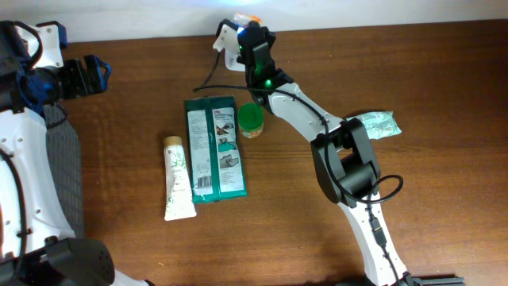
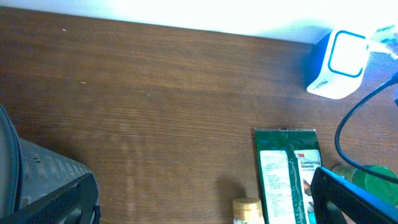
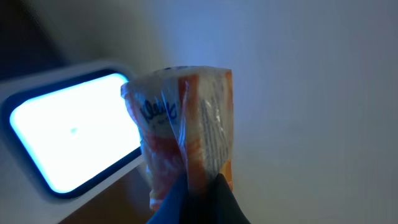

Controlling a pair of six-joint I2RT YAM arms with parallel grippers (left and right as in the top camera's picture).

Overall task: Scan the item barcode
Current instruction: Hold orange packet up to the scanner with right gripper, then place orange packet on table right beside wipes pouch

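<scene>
Your right pincer (image 3: 198, 202) is clamped tight on the orange-and-white packet (image 3: 186, 143), holding it up just beside the glowing scanner (image 3: 68, 130) at the far edge of the worktop (image 1: 397, 71). Your left pincer (image 1: 101, 75) gapes fully wide and grips nothing, well apart at the left.

Overhead straight down, left wrist low and oblique, right wrist close, scanner (image 2: 339, 62) shared.

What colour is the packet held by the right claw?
The packet is orange and white with blue lettering, seen best in the right wrist view.
</scene>
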